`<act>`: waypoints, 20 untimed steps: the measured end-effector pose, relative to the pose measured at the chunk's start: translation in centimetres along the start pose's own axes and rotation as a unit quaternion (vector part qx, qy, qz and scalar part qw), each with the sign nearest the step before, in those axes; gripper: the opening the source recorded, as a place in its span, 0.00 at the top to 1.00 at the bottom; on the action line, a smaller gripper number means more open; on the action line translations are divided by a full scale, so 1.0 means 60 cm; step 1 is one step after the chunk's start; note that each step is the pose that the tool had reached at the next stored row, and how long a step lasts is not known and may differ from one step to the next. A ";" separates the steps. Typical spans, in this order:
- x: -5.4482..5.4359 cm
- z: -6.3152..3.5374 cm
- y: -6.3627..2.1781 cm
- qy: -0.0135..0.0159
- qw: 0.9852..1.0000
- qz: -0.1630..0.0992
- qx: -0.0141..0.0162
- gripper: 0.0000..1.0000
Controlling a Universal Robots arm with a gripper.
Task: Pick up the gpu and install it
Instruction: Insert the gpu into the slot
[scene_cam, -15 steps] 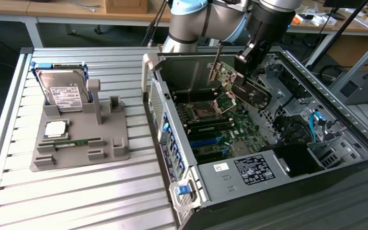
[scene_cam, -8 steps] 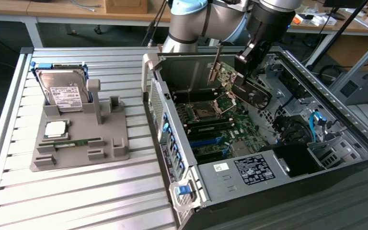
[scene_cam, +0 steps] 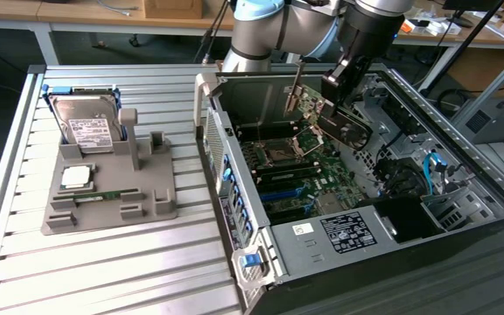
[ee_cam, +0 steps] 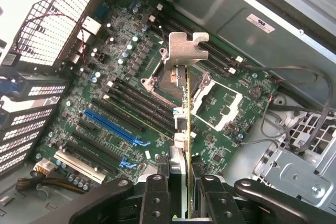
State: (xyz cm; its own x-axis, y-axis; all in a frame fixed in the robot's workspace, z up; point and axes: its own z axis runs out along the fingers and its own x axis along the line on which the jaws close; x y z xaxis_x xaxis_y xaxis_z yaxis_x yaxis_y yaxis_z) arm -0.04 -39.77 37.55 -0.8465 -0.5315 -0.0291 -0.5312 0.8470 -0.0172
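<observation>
My hand (ee_cam: 181,184) pinches the gpu (ee_cam: 182,129) by its edge, hanging below my fingers over the motherboard (ee_cam: 121,77). If it sits tilted or beside the blue slot (ee_cam: 113,127), pressing could bend the card or scrape the board.

The gpu (ee_cam: 187,129) is edge-on to the wrist camera, so both faces are hidden (just a thin line and the bracket (ee_cam: 186,51)). The gripper (ee_cam: 179,169) runs off the frame edge. Exterior view: arm (scene_cam: 270,26) chopped at the top, label (scene_cam: 348,231) print too small to read.
</observation>
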 end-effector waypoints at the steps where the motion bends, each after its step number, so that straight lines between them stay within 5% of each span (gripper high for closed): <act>1: 0.000 0.000 0.000 0.000 1.000 0.000 0.000 0.73; 20: 0.000 0.000 0.000 -0.001 1.000 -0.030 -0.001 0.73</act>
State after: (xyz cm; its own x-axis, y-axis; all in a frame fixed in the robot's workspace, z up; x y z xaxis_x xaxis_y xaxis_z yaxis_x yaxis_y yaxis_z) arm -0.04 -39.77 37.55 -0.8134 -0.5810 -0.0291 -0.5807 0.8139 -0.0173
